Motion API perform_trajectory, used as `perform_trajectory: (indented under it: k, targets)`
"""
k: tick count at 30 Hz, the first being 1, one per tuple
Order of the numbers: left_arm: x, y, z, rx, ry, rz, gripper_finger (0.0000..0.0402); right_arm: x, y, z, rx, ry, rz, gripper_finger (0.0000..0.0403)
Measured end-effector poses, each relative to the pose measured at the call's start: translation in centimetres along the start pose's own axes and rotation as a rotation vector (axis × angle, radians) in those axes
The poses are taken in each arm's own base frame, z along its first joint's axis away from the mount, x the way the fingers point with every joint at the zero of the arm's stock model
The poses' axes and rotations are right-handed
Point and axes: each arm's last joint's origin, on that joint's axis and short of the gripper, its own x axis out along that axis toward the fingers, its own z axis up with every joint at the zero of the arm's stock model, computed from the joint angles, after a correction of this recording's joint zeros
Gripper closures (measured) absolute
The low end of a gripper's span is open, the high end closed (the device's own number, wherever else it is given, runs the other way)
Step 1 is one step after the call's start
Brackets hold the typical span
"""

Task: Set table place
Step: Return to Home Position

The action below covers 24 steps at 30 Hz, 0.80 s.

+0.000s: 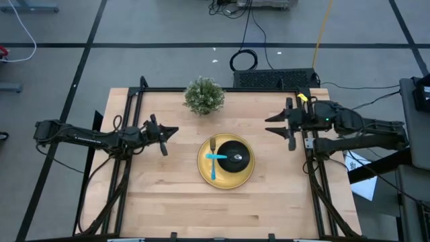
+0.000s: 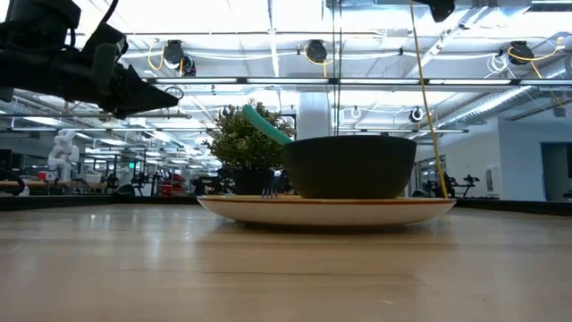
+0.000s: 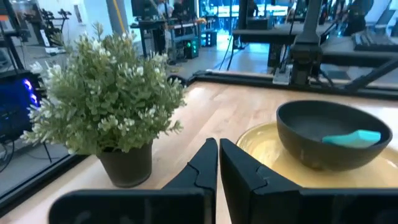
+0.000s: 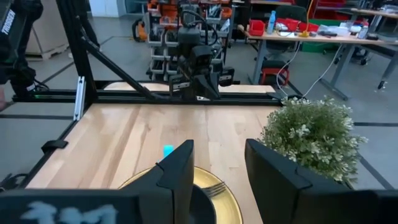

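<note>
So the place setting looks done to me: round yellow plate [image 1: 227, 183] sits just below centre of the overhead frame on the light-wood plank table [image 1: 161, 195], with the smaller black bowl [image 1: 236, 157] on its right half. The metal fork with the light-blue handle [image 1: 213, 169] lies on the plate along the bowl's left side, tines toward the top of the frame. The matching blue-handled spoon [image 1: 216, 156] rests in the bowl with its handle poking out left across the fork.

Both arms are clear of it. The left gripper [image 1: 175, 130] hangs at centre-left, aimed at the plate, its fingers pressed together on nothing. The right gripper [image 1: 269, 124] is at upper right of the plate with its fingers spread, empty too.

All that's left, as I see it, is parking the arms. I'd lift first, then pull each one straight back toward its own side of the table, so nothing swings low over the plate. That spoon handle sticks up past the bowl rim in the table-level view, and a nudge would probably tip it out.

The main obstacle is the small bushy green potted plant [image 1: 203, 95] at top centre, between the two grippers and near the left one. The black frame rails [image 1: 127, 134] run under both arms but shouldn't matter if they go up
</note>
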Motion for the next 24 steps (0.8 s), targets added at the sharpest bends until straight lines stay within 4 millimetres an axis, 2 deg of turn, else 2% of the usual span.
perform_trajectory:
  k: [14, 19, 24]
  targets:
    - [0.0, 0.0, 0.1, -0.01, -0.006, 0.0, 0.0378, -4.0, 0.2, -1.1, 0.024, 0.02, 0.003, 0.0268]
    - [0.0, 0.0, 0.1, -0.024, -0.005, 0.0, 0.0378, -5.6, 0.4, -3.1, 0.058, -0.084, 0.002, 0.0272]
    - [0.0, 0.0, 0.0, -0.028, 0.0, 0.0, 0.0378, -6.0, 0.5, -5.6, 0.086, -0.153, 0.005, 0.0289]
